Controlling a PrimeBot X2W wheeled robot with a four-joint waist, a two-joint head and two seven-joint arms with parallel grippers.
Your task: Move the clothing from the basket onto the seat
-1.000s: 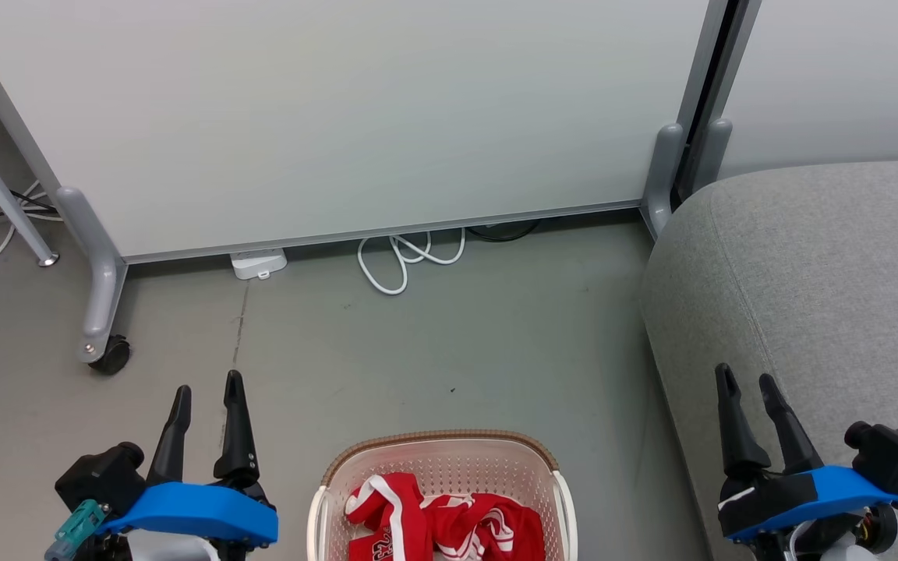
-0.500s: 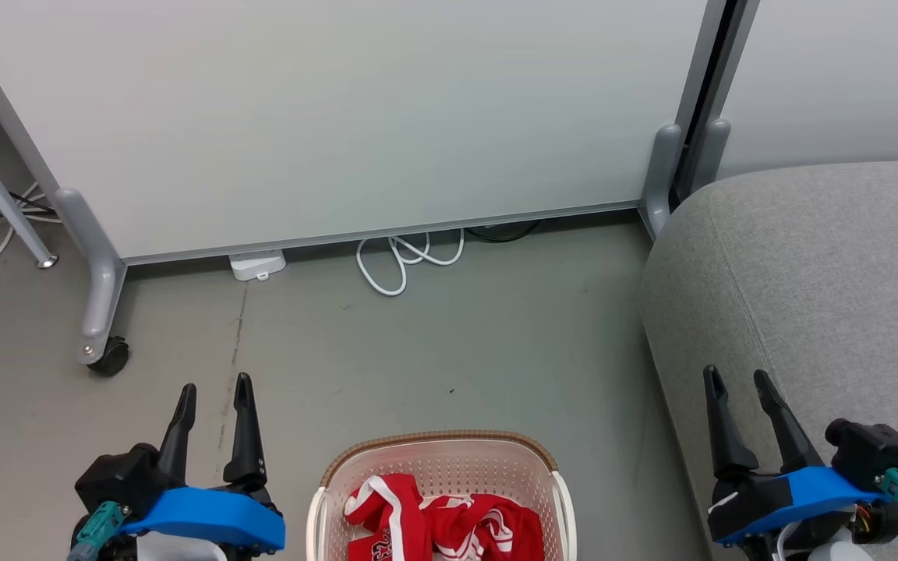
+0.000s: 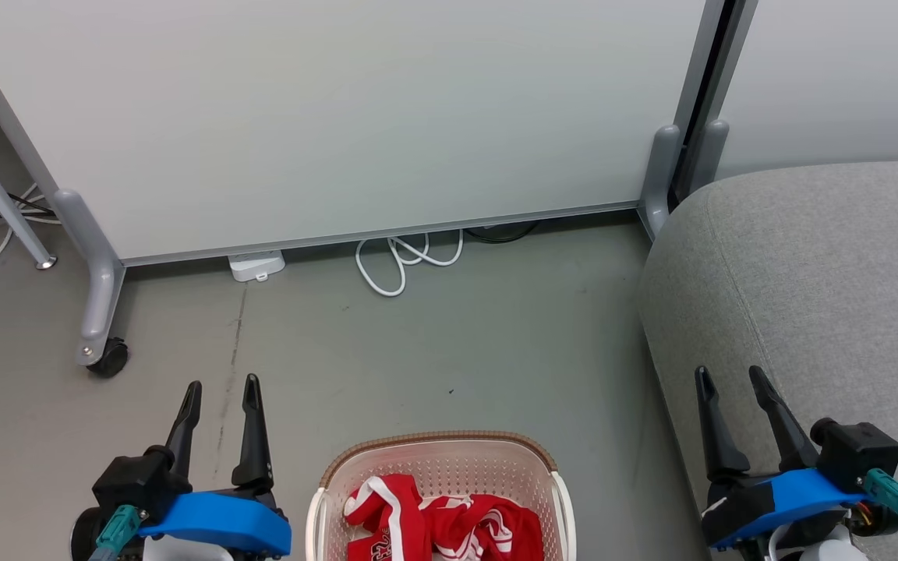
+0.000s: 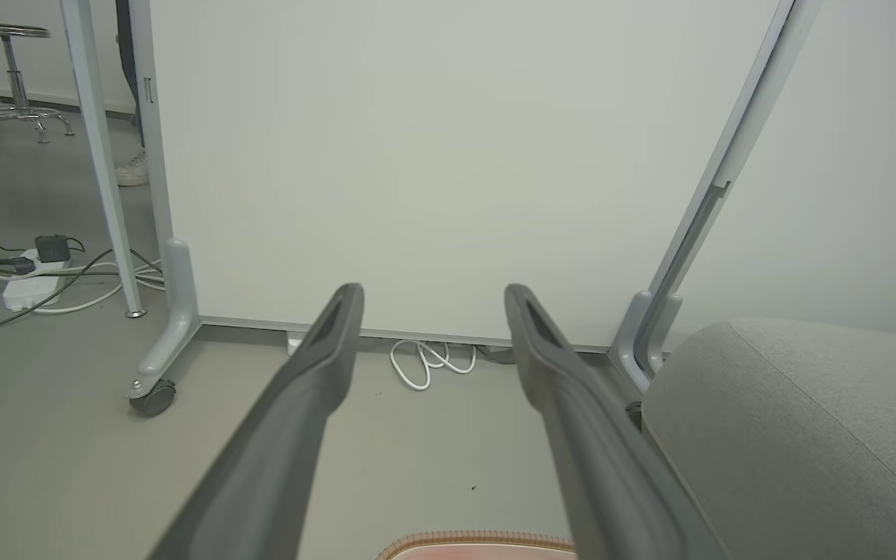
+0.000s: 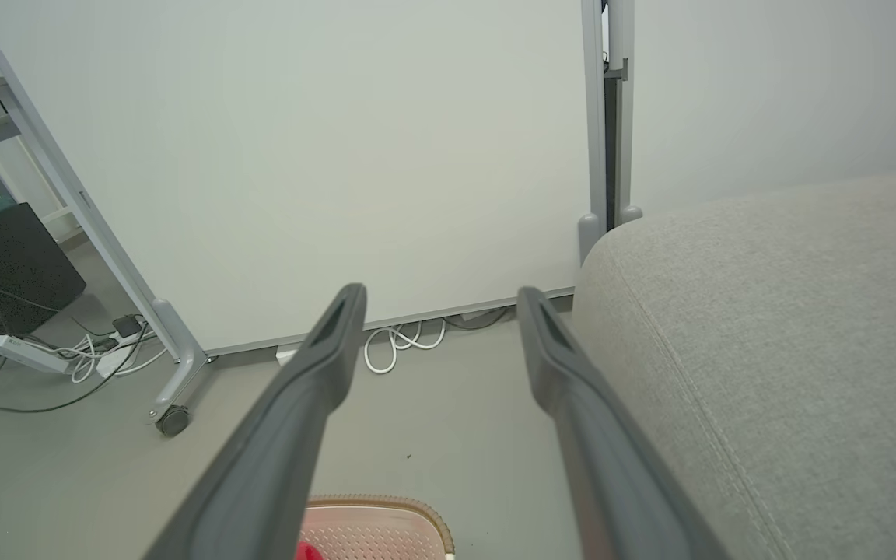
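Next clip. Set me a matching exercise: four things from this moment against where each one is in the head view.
Things:
1. clothing
2. basket
3. seat
4. white cable

Places:
a. looped on the floor, upper centre
b. standing on the floor, bottom centre
c. along the right edge
d. heaped inside the basket

Pairs: 1-d, 2-b, 3-c, 4-a

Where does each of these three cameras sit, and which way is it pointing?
Head view: on the robot's head, looking forward and down at the floor, the basket holding the clothing, and the seat; left gripper and right gripper show, open.
Left wrist view: on the left wrist, looking along its own two fingers toward the white partition.
Right wrist view: on the right wrist, looking along its fingers toward that partition.
Shared: both wrist views catch the coiled white cable, the seat and the basket's rim.
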